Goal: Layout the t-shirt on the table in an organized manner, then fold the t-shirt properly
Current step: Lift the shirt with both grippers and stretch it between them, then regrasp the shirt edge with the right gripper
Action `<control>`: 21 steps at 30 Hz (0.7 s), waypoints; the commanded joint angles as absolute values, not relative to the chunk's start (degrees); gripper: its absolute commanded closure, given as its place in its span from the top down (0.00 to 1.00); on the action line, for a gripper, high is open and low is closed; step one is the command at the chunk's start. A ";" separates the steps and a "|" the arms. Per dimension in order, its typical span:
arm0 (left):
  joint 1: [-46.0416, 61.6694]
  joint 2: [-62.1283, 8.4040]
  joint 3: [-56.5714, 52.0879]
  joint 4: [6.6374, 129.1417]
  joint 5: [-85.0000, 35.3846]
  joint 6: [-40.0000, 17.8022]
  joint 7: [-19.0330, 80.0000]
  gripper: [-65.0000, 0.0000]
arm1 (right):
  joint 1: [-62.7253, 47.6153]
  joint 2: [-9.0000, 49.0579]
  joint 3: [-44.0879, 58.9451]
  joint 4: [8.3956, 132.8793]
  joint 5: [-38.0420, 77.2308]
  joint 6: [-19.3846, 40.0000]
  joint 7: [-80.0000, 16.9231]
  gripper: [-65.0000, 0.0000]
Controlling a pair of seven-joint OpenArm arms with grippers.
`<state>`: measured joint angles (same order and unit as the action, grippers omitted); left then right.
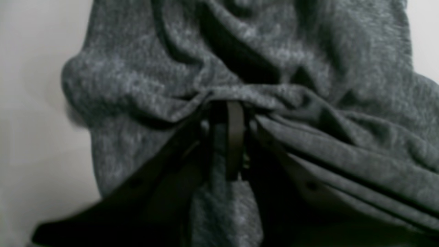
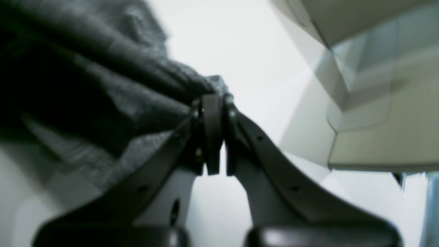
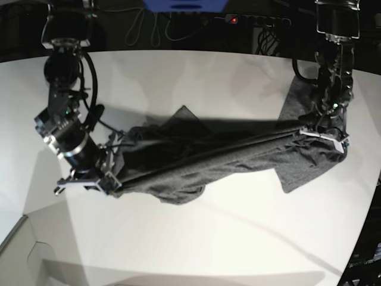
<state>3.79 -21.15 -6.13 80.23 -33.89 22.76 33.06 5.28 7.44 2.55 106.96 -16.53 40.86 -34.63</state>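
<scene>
The dark heather-grey t-shirt [image 3: 214,158] hangs stretched in a long band between my two grippers, just above the white table [image 3: 208,238]. In the base view, my right gripper [image 3: 112,174] is at the left, shut on one end of the cloth. My left gripper [image 3: 312,131] is at the right, shut on the other end. A flap of the shirt droops to the table below the left gripper. The left wrist view shows the left gripper [image 1: 233,109] pinching bunched folds of t-shirt [image 1: 308,61]. The right wrist view shows the right gripper [image 2: 214,97] clamped on a t-shirt [image 2: 113,89] edge.
The table's curved edge [image 3: 364,238] runs down the right side. Black cables [image 3: 155,27] and a power strip lie behind the far edge. A pale boxy structure [image 2: 377,120] fills the right of the right wrist view. The table's lower left corner [image 3: 18,229] is notched.
</scene>
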 commanded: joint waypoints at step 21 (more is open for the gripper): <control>3.30 -20.70 -6.46 81.10 -33.36 23.34 32.92 0.10 | -11.30 -1.71 2.42 112.22 -17.01 40.00 -29.67 0.54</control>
